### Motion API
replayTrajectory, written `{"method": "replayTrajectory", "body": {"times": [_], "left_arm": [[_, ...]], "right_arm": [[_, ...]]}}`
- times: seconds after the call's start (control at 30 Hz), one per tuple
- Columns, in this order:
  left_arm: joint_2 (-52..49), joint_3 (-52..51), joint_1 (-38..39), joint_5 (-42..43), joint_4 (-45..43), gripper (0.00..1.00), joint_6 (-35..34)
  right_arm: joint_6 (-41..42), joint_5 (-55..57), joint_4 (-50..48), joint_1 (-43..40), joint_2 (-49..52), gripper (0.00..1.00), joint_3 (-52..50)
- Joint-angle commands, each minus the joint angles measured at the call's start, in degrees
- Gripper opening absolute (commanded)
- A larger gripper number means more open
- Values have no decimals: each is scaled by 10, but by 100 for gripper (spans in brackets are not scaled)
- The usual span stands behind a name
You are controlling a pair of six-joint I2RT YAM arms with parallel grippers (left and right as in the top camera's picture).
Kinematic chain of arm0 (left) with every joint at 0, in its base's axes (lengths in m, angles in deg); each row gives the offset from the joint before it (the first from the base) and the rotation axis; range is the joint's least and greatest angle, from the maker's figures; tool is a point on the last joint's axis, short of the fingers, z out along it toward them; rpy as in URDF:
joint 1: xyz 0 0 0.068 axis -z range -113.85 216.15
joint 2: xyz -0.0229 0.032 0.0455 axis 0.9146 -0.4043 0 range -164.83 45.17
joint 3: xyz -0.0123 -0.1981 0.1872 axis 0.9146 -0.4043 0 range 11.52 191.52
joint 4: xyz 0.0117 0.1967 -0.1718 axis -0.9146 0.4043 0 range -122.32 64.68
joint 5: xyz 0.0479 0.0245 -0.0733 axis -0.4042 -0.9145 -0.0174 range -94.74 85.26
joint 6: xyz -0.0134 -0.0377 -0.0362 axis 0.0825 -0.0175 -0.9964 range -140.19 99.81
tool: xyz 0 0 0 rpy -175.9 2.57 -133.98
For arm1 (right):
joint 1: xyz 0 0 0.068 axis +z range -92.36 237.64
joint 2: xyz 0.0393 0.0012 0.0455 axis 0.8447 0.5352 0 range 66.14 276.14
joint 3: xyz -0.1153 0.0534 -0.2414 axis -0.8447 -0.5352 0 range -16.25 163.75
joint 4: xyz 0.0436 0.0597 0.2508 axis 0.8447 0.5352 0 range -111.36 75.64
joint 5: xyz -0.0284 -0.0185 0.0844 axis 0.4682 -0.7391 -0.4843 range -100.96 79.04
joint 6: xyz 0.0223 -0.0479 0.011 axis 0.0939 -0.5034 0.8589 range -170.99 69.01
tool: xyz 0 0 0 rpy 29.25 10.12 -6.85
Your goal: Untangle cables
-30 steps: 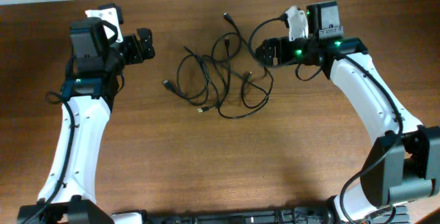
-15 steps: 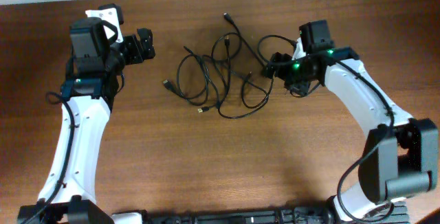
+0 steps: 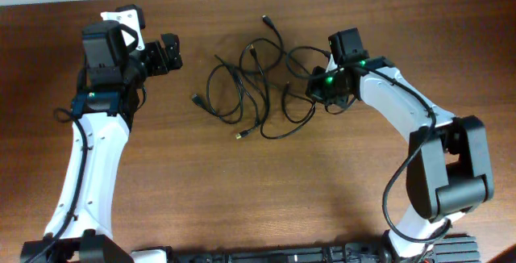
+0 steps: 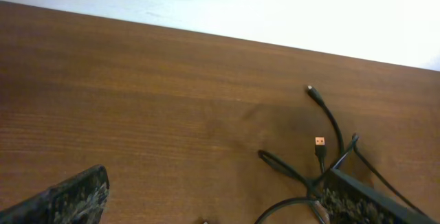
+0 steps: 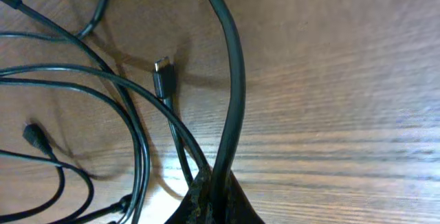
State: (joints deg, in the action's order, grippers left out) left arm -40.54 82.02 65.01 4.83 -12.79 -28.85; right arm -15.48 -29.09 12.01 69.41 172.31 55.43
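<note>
The black cables point(image 3: 258, 93) lie tangled in loops on the wooden table between the two arms, small plugs sticking out at several ends. My right gripper point(image 3: 314, 84) sits at the tangle's right edge. In the right wrist view it point(image 5: 214, 193) is shut on a cable point(image 5: 235, 80) that rises from between the fingertips, and a thinner strand with a plug point(image 5: 162, 73) runs alongside it. My left gripper point(image 3: 169, 53) hangs open to the left of the tangle, touching nothing. In the left wrist view its fingers point(image 4: 69, 196) stand far apart, and cable ends point(image 4: 330, 124) lie ahead on the right.
The brown wooden table point(image 3: 258, 198) ends at a white surface point(image 4: 275, 4) along its far edge. The thick black wires fixed to both arms run close to the wrists.
My right gripper moved left and down into the tangle's right side and shut on a cable. Nearby loops shifted a little. The left arm has not moved.
</note>
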Motion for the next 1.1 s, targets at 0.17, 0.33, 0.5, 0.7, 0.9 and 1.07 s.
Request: {"method": "replayTrajectory", "body": {"times": [0.17, 0.33, 0.5, 0.7, 0.9, 1.07], "left_arm": [[13, 2, -1, 7, -1, 99, -5], [13, 2, -1, 7, 4, 99, -5], [13, 2, -1, 7, 4, 99, -5], [13, 2, -1, 7, 6, 99, -5], [13, 2, -1, 7, 6, 99, -5], [13, 2, -1, 7, 7, 99, -5]], "right_arm": [[-103, 50, 9, -3, -164, 4, 224], [-117, 85, -7, -3, -212, 4, 395], [-112, 105, -63, -3, -228, 4, 460], [-112, 198, -158, -3, -251, 4, 460], [-354, 470, -329, -3, -261, 4, 460], [-528, 710, -285, -71, -250, 4, 460]]}}
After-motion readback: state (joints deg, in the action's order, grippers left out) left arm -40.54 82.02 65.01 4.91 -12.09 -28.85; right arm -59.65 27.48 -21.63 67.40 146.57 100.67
